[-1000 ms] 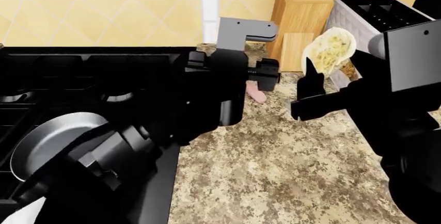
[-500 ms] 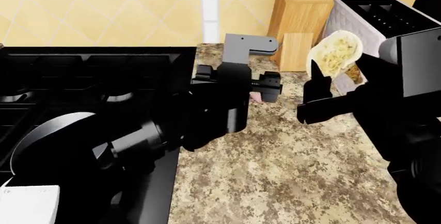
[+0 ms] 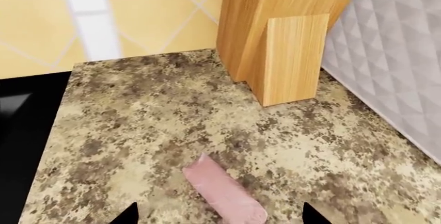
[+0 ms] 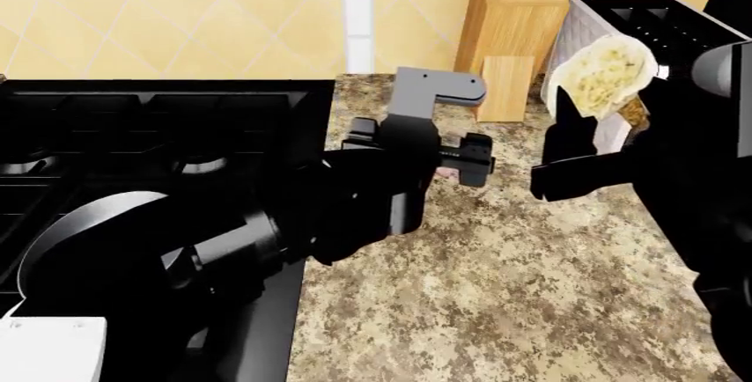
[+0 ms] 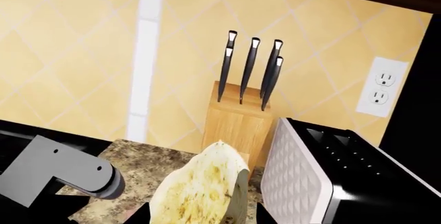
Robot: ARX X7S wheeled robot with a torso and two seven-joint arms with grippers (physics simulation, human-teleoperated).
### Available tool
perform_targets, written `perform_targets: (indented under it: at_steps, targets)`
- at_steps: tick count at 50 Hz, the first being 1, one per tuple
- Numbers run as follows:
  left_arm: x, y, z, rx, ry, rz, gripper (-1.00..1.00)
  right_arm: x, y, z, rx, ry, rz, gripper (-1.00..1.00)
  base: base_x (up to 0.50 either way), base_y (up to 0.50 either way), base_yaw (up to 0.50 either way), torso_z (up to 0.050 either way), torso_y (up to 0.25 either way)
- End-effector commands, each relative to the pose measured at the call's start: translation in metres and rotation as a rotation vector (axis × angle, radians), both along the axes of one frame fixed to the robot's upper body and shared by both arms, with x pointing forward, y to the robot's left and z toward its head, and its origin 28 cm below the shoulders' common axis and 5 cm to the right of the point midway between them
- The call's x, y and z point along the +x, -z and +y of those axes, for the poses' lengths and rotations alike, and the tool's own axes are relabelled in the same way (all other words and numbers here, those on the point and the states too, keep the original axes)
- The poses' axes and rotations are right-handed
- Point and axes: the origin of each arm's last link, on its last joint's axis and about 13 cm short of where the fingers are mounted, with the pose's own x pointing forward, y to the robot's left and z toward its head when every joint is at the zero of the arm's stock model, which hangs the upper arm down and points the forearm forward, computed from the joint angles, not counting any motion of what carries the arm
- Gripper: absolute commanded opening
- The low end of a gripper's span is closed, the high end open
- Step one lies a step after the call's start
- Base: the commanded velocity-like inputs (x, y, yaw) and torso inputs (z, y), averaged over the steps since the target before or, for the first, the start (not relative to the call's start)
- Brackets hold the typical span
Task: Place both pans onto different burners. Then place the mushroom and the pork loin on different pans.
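At the left side stands the black stove (image 4: 141,109) with its dark cast-iron grates. On a burner near its front edge rests one glossy dark grey round pan (image 4: 83,232), half covered by the left arm. A second pan I cannot find in these pictures, so I judge the first part of the task is at least half done; whether it is complete I cannot tell. The burners themselves are mostly hidden, only a pale cap shows behind the arm.

Going right, the left gripper (image 4: 429,157) hangs over the speckled granite bench (image 4: 494,285), close to the stove's right edge. Just under it lies the small pale pink oblong pork loin (image 3: 224,195) flat on the bench. In the left wrist view two dark jaw tips show on either side of the meat and apart from it, so the jaws are released and grasp nothing. It looks like a grasp is being prepared.

Behind, near the back edge of the bench, stands a light wooden knife block (image 4: 512,21) with black-handled knives, and beside it a grey quilted toaster (image 5: 324,177).

At the right, the right gripper (image 4: 587,127) is lifted above the bench with its jaws clenched on the pale cream mushroom with yellowish mottled cap (image 4: 605,69).

Neither food is on a pan yet, so both placements remain.
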Motion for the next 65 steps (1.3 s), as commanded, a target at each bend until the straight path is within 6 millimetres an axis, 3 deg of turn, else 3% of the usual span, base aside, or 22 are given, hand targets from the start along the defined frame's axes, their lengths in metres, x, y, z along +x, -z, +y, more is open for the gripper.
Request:
perform_targets:
  at_steps: [1,18,40,65]
  targets:
    - [-0.002,-0.002,-0.002,-0.001,0.031,-0.008,1.0,-0.002,0.0,-0.002,-0.002,0.004,-0.007,-1.0,0.0,0.0,0.0,0.0,0.0]
    - [-0.005,-0.008,-0.005,0.007,0.07,-0.04,1.0,-0.002,0.003,-0.004,0.006,0.001,0.0,-1.0,0.0,0.0,0.0,0.0,-0.13]
    - [-0.001,-0.024,-0.004,-0.011,0.051,-0.068,1.0,-0.004,0.004,-0.005,0.009,-0.001,-0.003,-1.0,0.0,0.0,0.0,0.0,-0.002]
    - [-0.002,-0.02,-0.005,-0.003,0.05,-0.068,1.0,-0.004,0.005,-0.006,0.039,-0.019,-0.009,-1.0,0.12,0.0,0.0,0.0,0.0]
